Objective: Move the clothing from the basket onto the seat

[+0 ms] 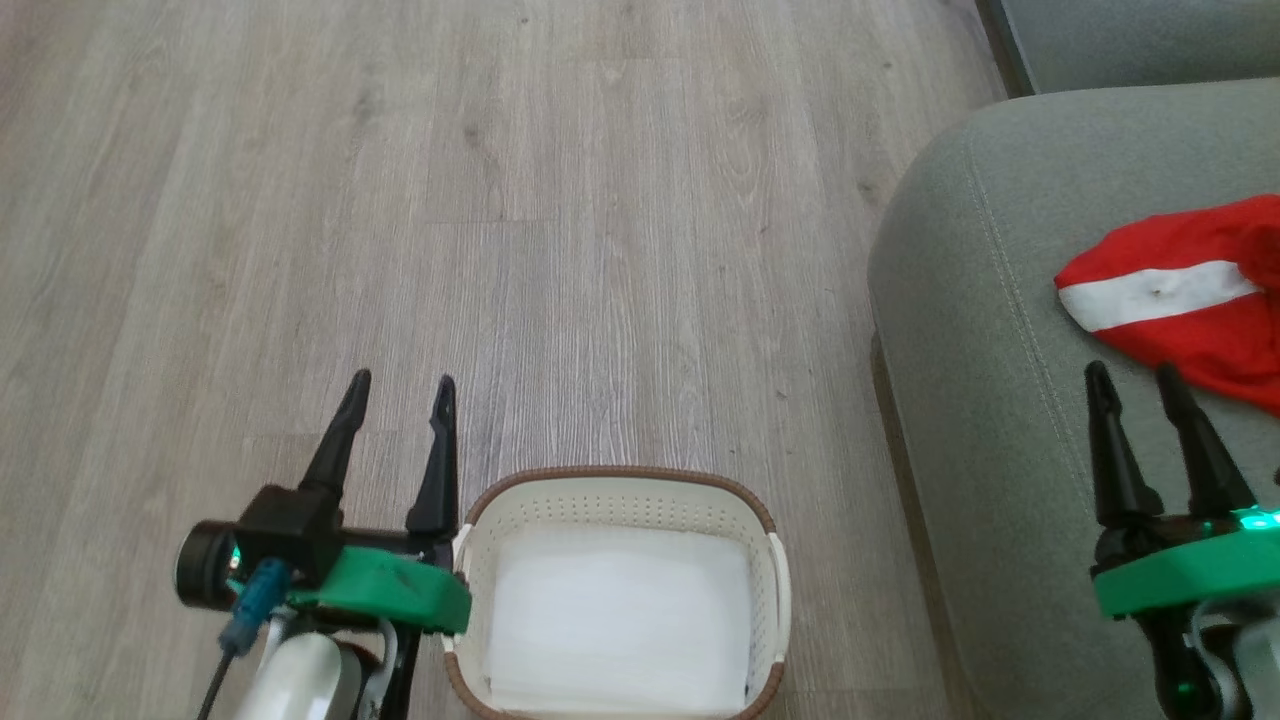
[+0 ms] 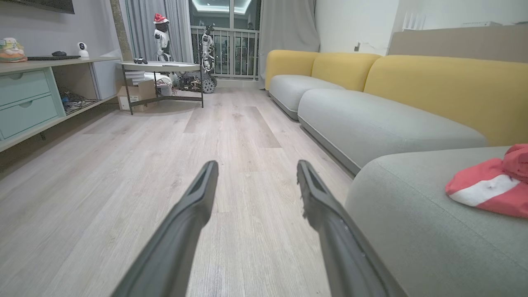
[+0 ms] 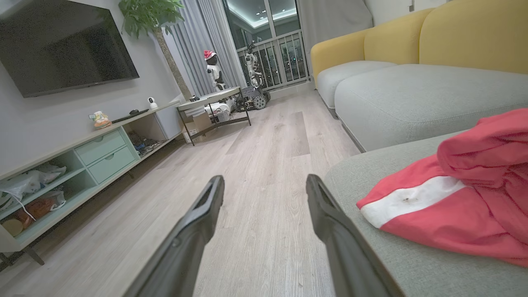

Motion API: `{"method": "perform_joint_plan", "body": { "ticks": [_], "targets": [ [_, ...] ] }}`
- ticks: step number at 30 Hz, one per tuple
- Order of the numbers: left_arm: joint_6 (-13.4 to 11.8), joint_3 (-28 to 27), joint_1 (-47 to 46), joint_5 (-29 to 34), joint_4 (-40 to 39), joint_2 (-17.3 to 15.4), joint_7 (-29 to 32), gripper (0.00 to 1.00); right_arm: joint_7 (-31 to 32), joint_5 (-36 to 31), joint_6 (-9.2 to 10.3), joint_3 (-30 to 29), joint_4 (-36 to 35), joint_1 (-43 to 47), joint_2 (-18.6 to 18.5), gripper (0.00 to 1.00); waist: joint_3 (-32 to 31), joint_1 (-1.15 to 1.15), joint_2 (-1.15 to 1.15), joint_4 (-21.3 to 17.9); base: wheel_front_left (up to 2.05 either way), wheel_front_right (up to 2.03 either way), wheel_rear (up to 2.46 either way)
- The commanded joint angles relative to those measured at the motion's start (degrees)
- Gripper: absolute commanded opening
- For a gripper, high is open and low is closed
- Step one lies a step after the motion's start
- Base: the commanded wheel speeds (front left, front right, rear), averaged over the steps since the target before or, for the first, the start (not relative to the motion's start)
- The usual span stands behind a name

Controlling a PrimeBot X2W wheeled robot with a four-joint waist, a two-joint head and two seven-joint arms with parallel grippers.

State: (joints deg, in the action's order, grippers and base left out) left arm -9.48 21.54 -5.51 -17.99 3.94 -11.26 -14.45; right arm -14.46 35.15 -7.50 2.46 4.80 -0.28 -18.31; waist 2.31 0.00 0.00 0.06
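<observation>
A: While the basket sits on the wooden floor, where is the clothing?

B: It lies on the seat, well to the right of the basket, a red heap with a broad white band facing up. A white liner covers the basket's bottom.

A: And the left gripper?

B: It hangs just beside the basket's left handle, fingers spread wide apart, nothing between them.

A: The right gripper?

B: It is over the seat, well right of the basket and near the clothing's closer edge. Its jaws are likewise parted and hold nothing.
</observation>
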Motion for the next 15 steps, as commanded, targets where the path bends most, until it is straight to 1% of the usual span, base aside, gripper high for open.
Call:
{"method": "perform_joint_plan", "body": {
  "ticks": [1, 5, 8, 15],
  "targets": [
    [0.23, -2.55, -1.58, 0.74, -1.59, -0.28, -0.54, 1.0, -0.53, -0.6, 0.01, 0.85, -2.32, -0.42, -0.84, 1.0, -0.04, 0.0, 0.0, -0.03, 0.0, 0.0, 0.0],
    [2.07, -4.03, -0.45, 3.92, 0.2, 0.56, -0.55, 1.0, -0.53, -1.92, 0.01, 0.96, -2.61, 0.11, 0.88, 1.0, -0.07, 0.0, 0.0, -0.19, 0.0, 0.0, 0.0],
    [2.62, -4.78, 0.13, 6.38, 2.28, 0.9, -0.55, 1.0, -0.53, -2.72, 0.01, 1.55, -2.39, 0.17, 1.38, 1.0, 0.0, 0.0, 0.0, -0.36, 0.0, 0.0, 0.0],
    [3.7, -8.82, 0.97, 8.2, 4.11, 2.94, -0.55, 1.0, -0.53, -3.71, 0.01, 2.4, -2.14, -0.13, 2.22, 1.0, 0.11, 0.0, 0.0, -0.58, 0.0, 0.0, 0.0]
  ]
}}
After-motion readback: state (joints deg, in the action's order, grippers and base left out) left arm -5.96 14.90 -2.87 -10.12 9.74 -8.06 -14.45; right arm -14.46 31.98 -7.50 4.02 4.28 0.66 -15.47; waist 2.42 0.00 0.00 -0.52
